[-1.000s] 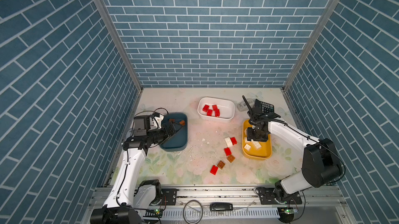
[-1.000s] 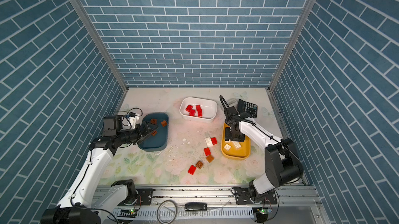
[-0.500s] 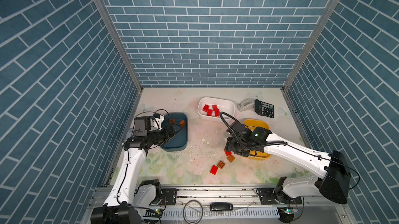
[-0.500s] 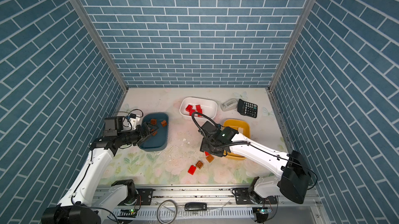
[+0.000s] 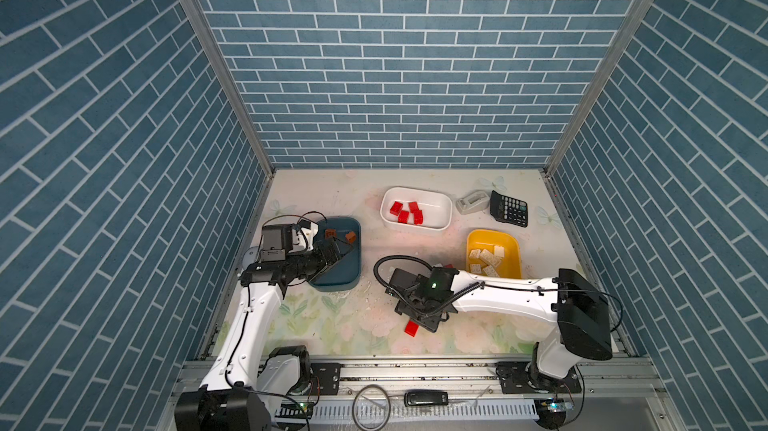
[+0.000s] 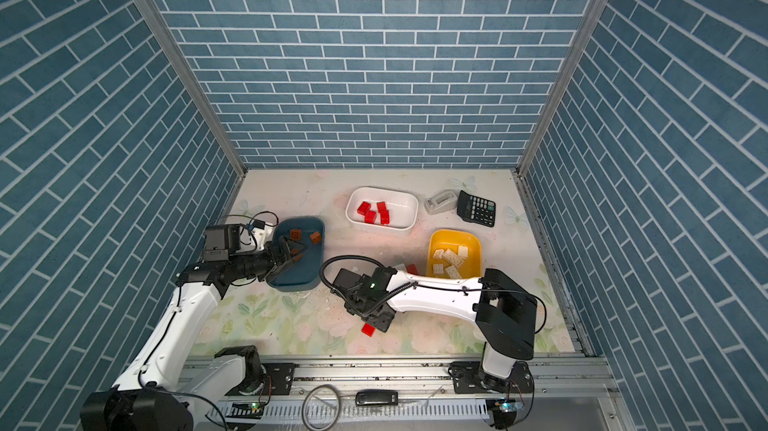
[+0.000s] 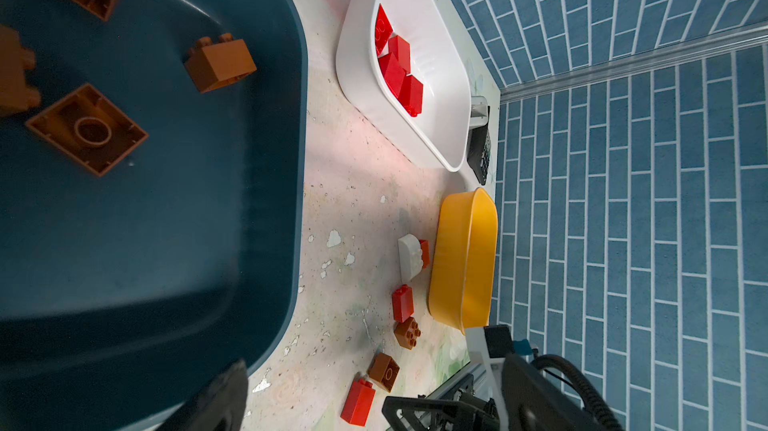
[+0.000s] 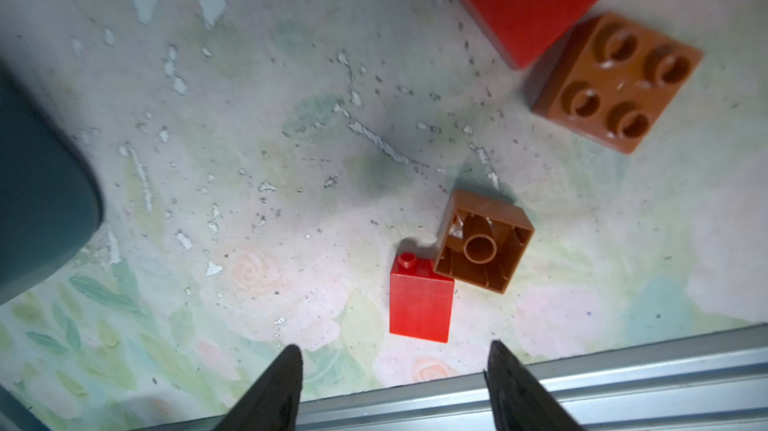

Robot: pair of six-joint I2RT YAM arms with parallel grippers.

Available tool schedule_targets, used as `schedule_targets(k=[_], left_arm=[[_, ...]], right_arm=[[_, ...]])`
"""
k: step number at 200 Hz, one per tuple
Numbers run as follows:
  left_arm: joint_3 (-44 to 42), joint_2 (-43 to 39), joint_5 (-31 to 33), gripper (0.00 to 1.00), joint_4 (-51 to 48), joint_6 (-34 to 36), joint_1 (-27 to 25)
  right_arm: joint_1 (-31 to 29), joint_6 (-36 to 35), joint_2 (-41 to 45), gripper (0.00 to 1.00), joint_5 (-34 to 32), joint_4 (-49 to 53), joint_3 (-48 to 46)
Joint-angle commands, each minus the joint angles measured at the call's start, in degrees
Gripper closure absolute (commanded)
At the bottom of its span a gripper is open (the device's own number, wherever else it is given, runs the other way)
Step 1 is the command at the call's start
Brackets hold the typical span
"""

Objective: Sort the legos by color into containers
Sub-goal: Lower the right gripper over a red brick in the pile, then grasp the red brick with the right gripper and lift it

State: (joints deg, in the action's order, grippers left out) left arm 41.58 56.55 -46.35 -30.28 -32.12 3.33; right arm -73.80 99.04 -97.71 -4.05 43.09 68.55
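At the front of the worktop (image 5: 332,325), close to the rail, one red lego (image 8: 420,300) lies on its side. The right pincer (image 8: 395,350) hangs right by it. It is open wider than the lego and has nothing in it. The lego sits just ahead of the gap between the two fingers. Its long way points straight out from the pincer, so its short way goes across the gap. That should make it easy to pinch. The right arm is much nearer than the left.

The lego is bright and smooth, with one stud showing at its far end. An upside-down brown lego (image 8: 484,240) touches its corner and could get bumped. I think the red one belongs in the white tub (image 5: 442,206) at the back. The left pincer (image 5: 343,252) is wide open and empty over the blue tub (image 5: 349,271).
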Motion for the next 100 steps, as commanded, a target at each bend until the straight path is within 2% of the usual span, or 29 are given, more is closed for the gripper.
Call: schedule_targets(k=[1, 72, 100], left_arm=[[-1.42, -0.8, 0.01, 0.03, 0.14, 0.94, -0.43], [-2.84, -2.13, 0.15, 0.03, -1.78, 2.15, -0.52], [-3.09, -2.5, 0.37, 0.03, -2.67, 2.59, -0.52]], right_arm=[[-1.31, 7.3, -3.17, 0.31, -1.79, 1.65, 1.74], [-2.75, 7.5, -7.95, 0.4, -0.71, -2.8, 0.38], [-2.71, 7.24, -8.98, 0.47, -0.32, -2.28, 0.42]])
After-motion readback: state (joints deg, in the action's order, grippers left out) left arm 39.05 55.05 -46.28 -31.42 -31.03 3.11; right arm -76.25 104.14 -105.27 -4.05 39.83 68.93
